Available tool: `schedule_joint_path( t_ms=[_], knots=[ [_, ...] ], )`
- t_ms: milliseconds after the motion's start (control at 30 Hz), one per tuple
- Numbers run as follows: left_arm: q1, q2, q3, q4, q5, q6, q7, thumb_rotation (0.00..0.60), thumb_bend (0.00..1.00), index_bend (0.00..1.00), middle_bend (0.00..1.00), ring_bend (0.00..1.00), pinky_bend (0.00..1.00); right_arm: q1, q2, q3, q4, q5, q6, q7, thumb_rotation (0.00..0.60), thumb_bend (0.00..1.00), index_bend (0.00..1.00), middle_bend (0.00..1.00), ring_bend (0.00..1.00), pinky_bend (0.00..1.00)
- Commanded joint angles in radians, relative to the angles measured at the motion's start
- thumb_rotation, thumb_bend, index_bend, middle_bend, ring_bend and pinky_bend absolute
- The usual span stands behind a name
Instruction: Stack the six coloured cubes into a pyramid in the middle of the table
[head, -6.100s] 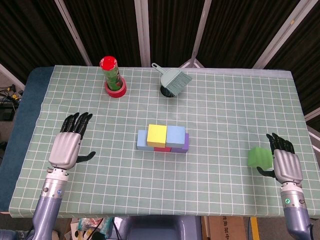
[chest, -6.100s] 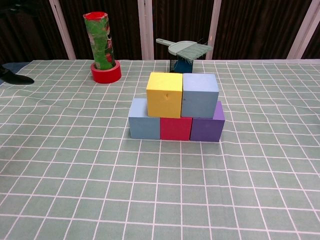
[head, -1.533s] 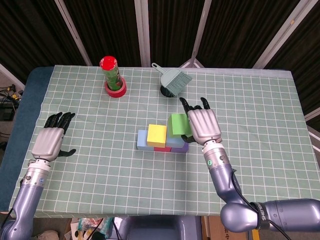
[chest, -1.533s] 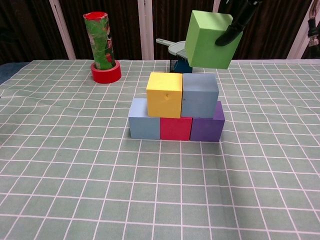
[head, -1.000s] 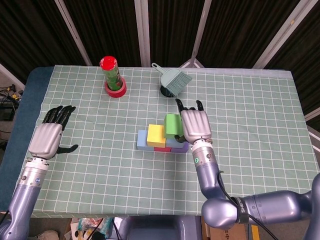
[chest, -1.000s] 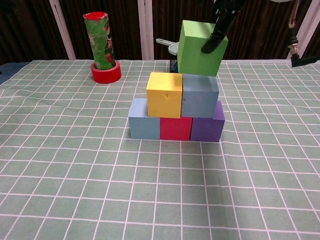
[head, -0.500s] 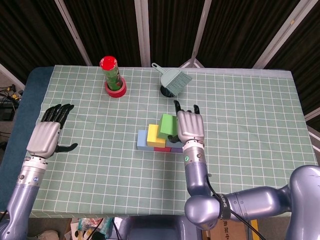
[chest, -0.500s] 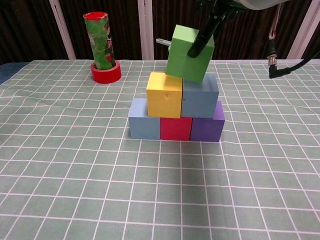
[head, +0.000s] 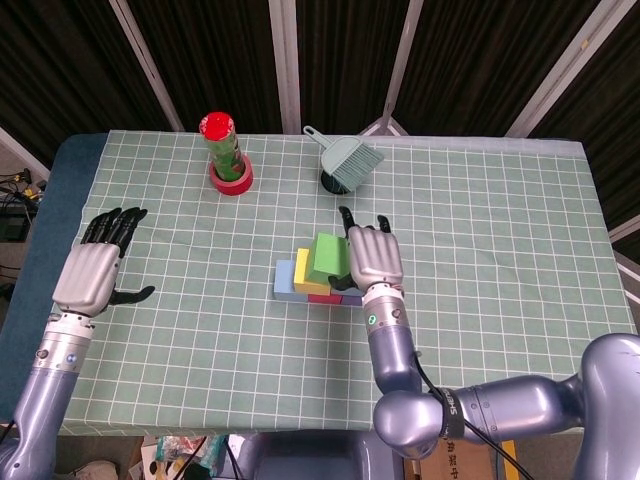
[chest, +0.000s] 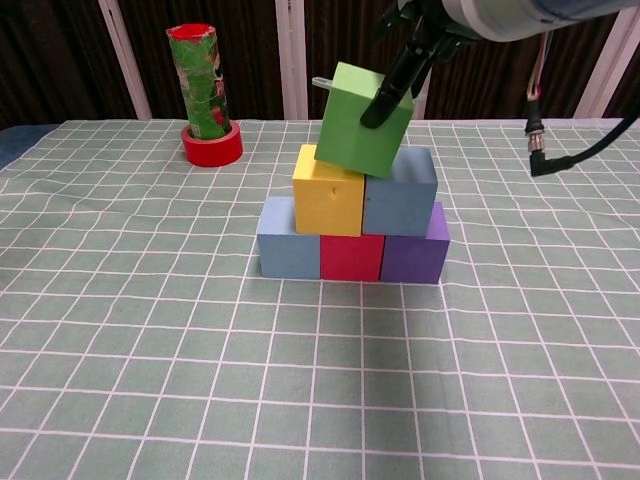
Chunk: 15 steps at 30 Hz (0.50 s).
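A green cube (chest: 357, 120) (head: 326, 256) is held tilted by my right hand (head: 372, 259) (chest: 425, 35) just above the second layer, over the seam between the yellow cube (chest: 325, 203) and the upper blue cube (chest: 403, 200). Below them a light blue cube (chest: 286, 250), a red cube (chest: 351, 257) and a purple cube (chest: 414, 254) form the bottom row. One dark finger lies across the green cube's front face. Far to the left, my left hand (head: 91, 274) hovers over the cloth with fingers apart and nothing in it.
A green can with a red lid (head: 223, 147) stands in a red tape roll (head: 231, 181) at the back left. A grey dustpan brush (head: 350, 160) stands on a dark base at the back middle. The checked cloth (head: 500, 250) covers the table.
My right hand has carried the green cube leftward and higher, from the table well to the right of the stack to just above the yellow and upper blue cubes. The left hand moved a little to the left.
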<state>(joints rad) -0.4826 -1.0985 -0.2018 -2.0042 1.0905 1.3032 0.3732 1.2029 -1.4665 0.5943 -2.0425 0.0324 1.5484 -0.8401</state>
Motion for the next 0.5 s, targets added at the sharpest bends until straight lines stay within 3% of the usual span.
schedule_joint_path(
  t_ms=[33,500],
  knots=[
    [0.0,-0.001,0.0,0.001,-0.001,-0.001,0.0,0.6,0.17,0.0,0.05,0.0,0.0,-0.017,0.014,-0.006,-0.004,-0.017,-0.035,0.011,0.6,0.32,0.0,0.47,0.3,0.0],
    [0.001,-0.006,-0.001,0.003,-0.002,0.004,0.004,0.6,0.17,0.0,0.05,0.0,0.0,-0.029,0.021,-0.04,0.019,-0.067,-0.085,0.021,0.6,0.32,0.0,0.47,0.3,0.0]
  ],
)
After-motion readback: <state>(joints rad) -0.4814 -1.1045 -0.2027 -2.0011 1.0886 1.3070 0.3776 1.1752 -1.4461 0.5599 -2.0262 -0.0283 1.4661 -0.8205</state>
